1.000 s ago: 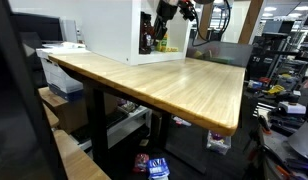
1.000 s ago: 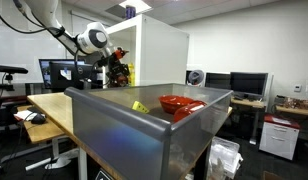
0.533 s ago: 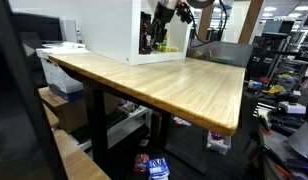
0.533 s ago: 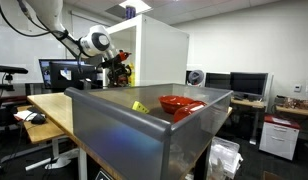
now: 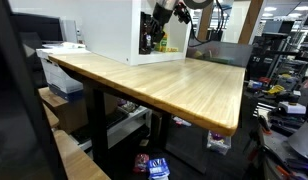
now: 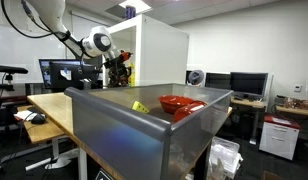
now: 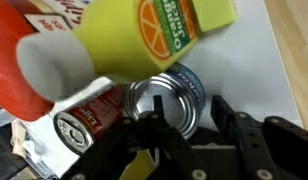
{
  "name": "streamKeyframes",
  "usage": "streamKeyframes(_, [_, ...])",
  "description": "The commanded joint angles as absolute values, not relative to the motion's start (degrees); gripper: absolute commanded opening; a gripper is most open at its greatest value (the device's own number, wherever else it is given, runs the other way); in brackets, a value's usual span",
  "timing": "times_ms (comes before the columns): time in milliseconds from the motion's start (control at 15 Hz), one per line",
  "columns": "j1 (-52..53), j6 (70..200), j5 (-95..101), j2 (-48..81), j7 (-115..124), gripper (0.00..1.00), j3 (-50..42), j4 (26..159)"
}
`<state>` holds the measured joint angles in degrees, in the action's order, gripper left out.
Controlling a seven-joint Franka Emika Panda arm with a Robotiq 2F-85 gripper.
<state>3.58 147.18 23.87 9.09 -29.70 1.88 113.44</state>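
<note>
Straddling a blurred tin can (image 7: 166, 98), gripper (image 7: 189, 122) jaws half-spread, actual grip uncertain; juice carton (image 7: 159, 35) cropped.

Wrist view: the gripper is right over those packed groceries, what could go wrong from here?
The gripper hangs with jaws apart just over the blue can, which sits close beside the red-labelled can and the orange juice carton. A finger coming down could land on a neighbour's rim instead of clearing it. A push could also tip the carton or the red bottle beside it.
</note>
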Motion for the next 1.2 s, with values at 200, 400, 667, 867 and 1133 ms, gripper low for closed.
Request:
streamKeyframes(200, [2.8, 146.8, 22.5, 9.7, -31.3, 0.06, 2.7, 111.9])
streamKeyframes(400, [2.9, 145.8, 22.2, 9.8, -31.1, 0.0, 2.8, 111.5])
streamKeyframes(667, [2.9, 141.8, 20.5, 9.8, -30.8, 0.0, 3.0, 109.9])
streamKeyframes(867, [3.0, 139.7, 20.0, 10.2, -30.3, 0.0, 3.0, 108.6])
streamKeyframes(1133, [3.0, 137.6, 18.3, 10.1, -30.7, 0.0, 3.3, 107.9])
